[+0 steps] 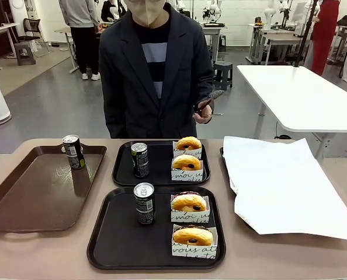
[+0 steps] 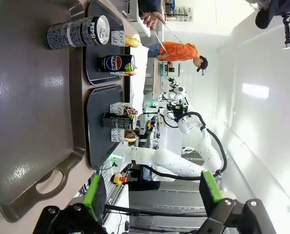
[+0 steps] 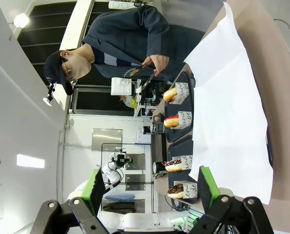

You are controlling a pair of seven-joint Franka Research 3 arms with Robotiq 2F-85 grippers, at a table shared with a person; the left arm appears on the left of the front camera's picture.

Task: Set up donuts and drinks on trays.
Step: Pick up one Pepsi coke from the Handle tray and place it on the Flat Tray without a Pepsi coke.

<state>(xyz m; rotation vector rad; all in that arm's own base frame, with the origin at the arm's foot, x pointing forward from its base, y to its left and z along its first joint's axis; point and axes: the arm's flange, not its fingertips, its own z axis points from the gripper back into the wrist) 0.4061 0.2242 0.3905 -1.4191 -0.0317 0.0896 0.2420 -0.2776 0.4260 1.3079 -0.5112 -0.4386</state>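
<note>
From the front camera I see two black trays in the middle of the table, one behind the other. The near tray (image 1: 115, 245) carries one can (image 1: 144, 203) upright at its left part and two sleeved donuts on its right: a chocolate-topped one (image 1: 189, 203) farther back, another (image 1: 192, 236) nearest me. The far tray (image 1: 162, 175) is laid out the same way: a can (image 1: 140, 159) on the left, a yellow-topped and a red-topped donut in sleeves on the right.

A third can (image 1: 73, 151) stands at the far edge of the long brown tray (image 1: 27, 198) on the left. A white paper sheet (image 1: 284, 186) covers the right side of the table.

The person (image 1: 156, 76) stands at the far side, holding tongs (image 1: 210, 100) in one hand, above the table and clear of the trays.

In the left wrist view, the left gripper (image 2: 152, 195) has its fingers spread wide with nothing between them, hanging off the near end of the brown tray. In the right wrist view, the right gripper (image 3: 151, 189) is likewise parted and empty, off the near right side of the table.
</note>
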